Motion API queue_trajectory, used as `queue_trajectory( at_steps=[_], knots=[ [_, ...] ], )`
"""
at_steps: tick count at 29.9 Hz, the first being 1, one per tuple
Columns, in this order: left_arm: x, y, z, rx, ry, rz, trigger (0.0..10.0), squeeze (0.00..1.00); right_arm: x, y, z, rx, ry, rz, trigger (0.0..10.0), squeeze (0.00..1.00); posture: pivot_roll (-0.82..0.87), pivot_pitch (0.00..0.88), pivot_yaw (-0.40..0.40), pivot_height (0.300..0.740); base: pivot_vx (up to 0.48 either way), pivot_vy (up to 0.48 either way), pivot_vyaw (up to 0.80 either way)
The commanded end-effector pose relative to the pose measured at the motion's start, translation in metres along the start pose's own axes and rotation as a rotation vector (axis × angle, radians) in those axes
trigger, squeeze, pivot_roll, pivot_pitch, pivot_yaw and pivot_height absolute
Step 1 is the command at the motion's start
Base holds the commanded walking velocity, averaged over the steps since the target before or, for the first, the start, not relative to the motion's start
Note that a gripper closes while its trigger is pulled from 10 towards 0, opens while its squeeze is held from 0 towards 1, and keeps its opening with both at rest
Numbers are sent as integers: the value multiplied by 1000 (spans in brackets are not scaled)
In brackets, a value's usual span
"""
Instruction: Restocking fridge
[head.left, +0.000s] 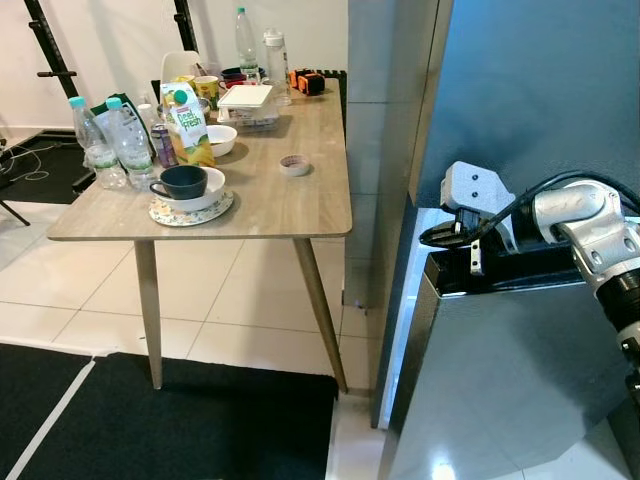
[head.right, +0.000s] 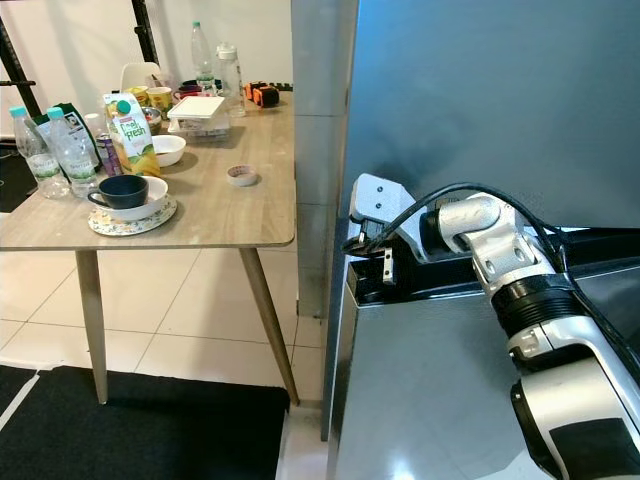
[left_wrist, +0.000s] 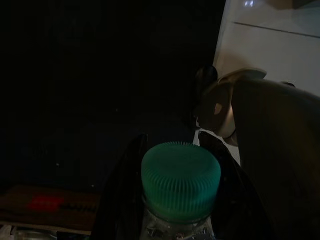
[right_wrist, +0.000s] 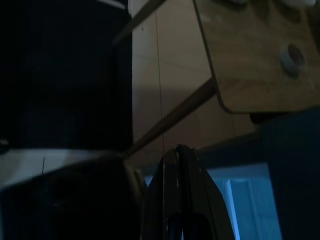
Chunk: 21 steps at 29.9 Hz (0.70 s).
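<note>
Fingers of my right gripper (head.left: 432, 238) pressed together at the fridge door (head.left: 520, 370) edge could slip off; left gripper (left_wrist: 175, 150) clamps 1 bottle (left_wrist: 180, 185).

The right gripper (head.left: 432, 237) reached to the edge of the fridge door (head.left: 520, 390), fingers pressed together. To its left stood the table (head.left: 300, 205), bearing a roll of tape nearest the gripper, a cup (head.left: 183, 181) on a plate (head.left: 190, 211) farther left, and a carton (head.left: 187, 124) and bottles (head.left: 108, 145) beyond. The left gripper (left_wrist: 172, 190) clasped a bottle cap (left_wrist: 180, 180).
</note>
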<state>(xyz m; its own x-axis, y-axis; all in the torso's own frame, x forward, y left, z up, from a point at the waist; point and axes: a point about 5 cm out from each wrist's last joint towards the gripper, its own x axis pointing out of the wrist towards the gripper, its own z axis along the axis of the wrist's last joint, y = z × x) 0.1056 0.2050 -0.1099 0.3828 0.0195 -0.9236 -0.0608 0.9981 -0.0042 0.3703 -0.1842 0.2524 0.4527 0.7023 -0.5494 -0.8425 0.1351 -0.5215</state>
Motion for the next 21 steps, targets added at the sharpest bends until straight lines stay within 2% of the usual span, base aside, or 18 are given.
queue_trajectory(
  at_steps=[1,4,5,6,7,8,13,14,16,21],
  knots=[
    [3,-11,8,11,-7,-12,10000,0,0,1,-3,-28,54,27,0,0,-111,0,-7,740,0,0,0],
    [5,-19,15,14,-16,-19,10000,0,0,3,-6,-46,93,55,0,0,-110,0,-8,740,0,0,0],
    [5,-20,16,15,-18,-20,10000,0,-2,10,-13,-49,146,134,0,0,-110,0,-10,740,0,0,0],
    [5,-20,17,15,-19,-19,10000,0,-6,13,-17,-48,182,175,2510,0,-110,0,-10,740,0,0,0],
    [5,-20,17,15,-19,-19,10000,0,-6,13,-17,-48,182,175,2510,0,-110,0,-10,740,0,0,0],
    [5,-20,17,15,-19,-18,10000,0,-9,15,-21,-42,219,206,10000,0,-111,0,-12,740,0,0,0],
    [5,-20,18,18,-20,-17,10000,0,-22,19,-31,-22,297,282,10000,0,-111,0,-14,740,0,0,0],
    [5,-19,18,20,-20,-16,10000,0,-35,20,-36,-11,336,317,10000,0,-112,0,-15,740,0,0,0],
    [5,-18,18,21,-19,-13,10000,0,-45,20,-39,-6,355,328,10000,0,-112,0,-15,740,0,0,0],
    [4,-15,17,24,-16,-8,10000,0,-55,19,-45,11,405,314,10000,0,-112,0,-13,740,0,0,0]
  ],
)
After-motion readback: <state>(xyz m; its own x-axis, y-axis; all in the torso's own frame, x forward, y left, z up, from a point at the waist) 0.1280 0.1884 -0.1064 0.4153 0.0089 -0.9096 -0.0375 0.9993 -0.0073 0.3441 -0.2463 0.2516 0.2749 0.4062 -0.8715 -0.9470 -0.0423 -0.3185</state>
